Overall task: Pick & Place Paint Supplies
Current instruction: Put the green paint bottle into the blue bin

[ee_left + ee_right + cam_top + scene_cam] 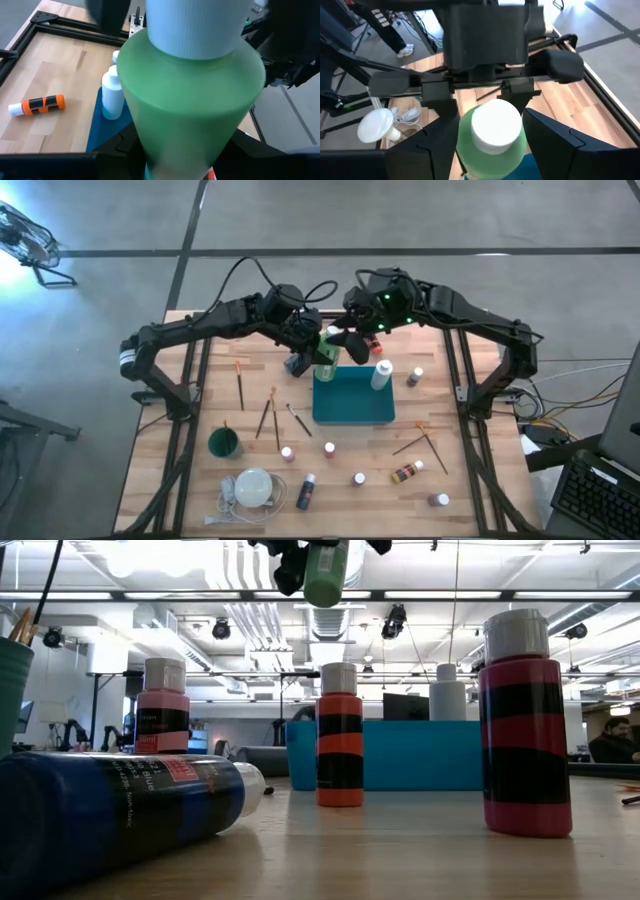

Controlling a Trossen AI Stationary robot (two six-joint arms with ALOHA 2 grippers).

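Note:
A green paint bottle [326, 352] with a white cap [496, 125] hangs in the air above the far left corner of the teal tray [352, 405]. Both arms meet at it. My left gripper [308, 348] is shut on the end away from the cap. My right gripper [348, 345] faces it from the cap side. Its open fingers [437, 142] stand close on either side of the bottle's shoulder. The low view shows the bottle [326, 572] high over the table. A white bottle [381, 374] stands in the tray's far right corner. My left gripper pinches the green bottle's lower body [190, 150] between its two fingers, coming from the table's left and slanting down. The bottle stands crosswise in the fingers, cap up, lifted clear of the tray and table. My right gripper's fingers flank the shoulder; whether they touch it I cannot tell.
Brushes [240, 385] [268, 416] [425, 442] lie on the wooden table. A green cup [224, 443] and a white disc with a cord [254, 487] sit near left. Several small bottles [329, 449] [414, 377] stand around the tray. A blue bottle [120, 810] lies near the front.

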